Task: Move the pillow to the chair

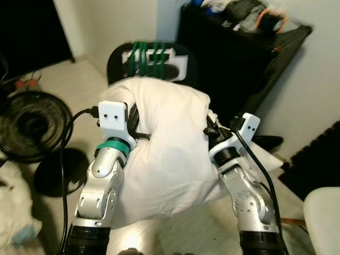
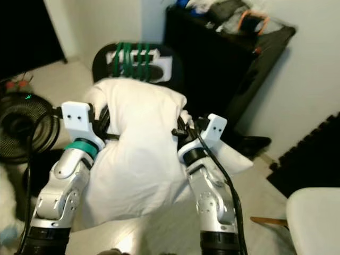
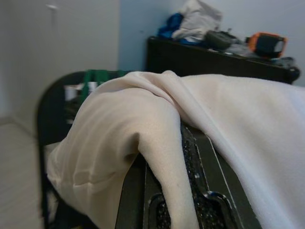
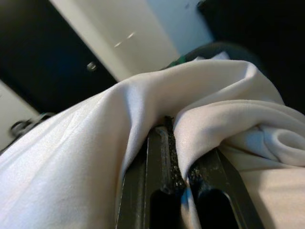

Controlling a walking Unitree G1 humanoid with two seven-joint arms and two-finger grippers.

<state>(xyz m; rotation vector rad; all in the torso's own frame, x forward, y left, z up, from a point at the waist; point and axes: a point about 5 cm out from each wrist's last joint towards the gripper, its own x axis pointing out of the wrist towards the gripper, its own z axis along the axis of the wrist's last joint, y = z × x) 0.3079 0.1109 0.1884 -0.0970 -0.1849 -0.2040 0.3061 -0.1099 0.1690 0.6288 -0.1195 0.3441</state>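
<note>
Two grippers on one load. Going left to right in the head views: black fan (image 1: 29, 125) on the floor at far left, well clear of the work. Then the left gripper (image 1: 133, 123), pressed into the left flank of the white pillow (image 1: 167, 154). Left wrist view shows its fingers (image 3: 190, 191) closed down with a fold of pillow fabric pinched between them. The pillow is off the floor, carried between both arms at chest height, long axis running fore-aft away from the robot, the near end sagging toward the forearms. The right gripper (image 1: 211, 127) is on the opposite flank; in the right wrist view its fingers (image 4: 164, 157) are squeezed together on a bunched fold of cloth. Further right is a tall black cabinet (image 1: 239, 64) with clutter on top, then a white seat edge (image 1: 324, 218) at bottom right.

Key geometry: the black round-backed chair (image 1: 151, 58) with green straps sits dead ahead, just past the far end of the pillow, backrest facing the robot. The pillow hides the seat, so seat clearance can't be read. Both arms look about equally near, grip roughly symmetric. My read: transport is mostly done, and what remains is a straight forward reach and lower along the pillow's own long axis, then let go on both sides together. Risk: the sagging near end hanging off the seat's front edge.
</note>
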